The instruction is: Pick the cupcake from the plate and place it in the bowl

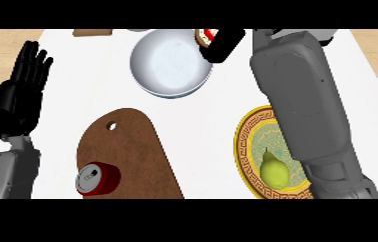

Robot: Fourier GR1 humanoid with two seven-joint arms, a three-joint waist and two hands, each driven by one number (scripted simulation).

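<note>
A white bowl [171, 63] stands at the upper middle of the counter. My right hand [225, 45] reaches over the bowl's right rim, its fingers curled round the cupcake [207, 36], of which a red and white part shows. The right forearm crosses the yellow patterned plate [251, 141] at the lower right and hides much of it. My left hand [26, 73] rests open at the left edge, fingers up.
A yellow-green pear [275, 170] lies on the plate. A brown cutting board [129, 151] sits at the lower middle with a red can [97, 178] standing on it. A brown object [92, 33] shows at the top edge.
</note>
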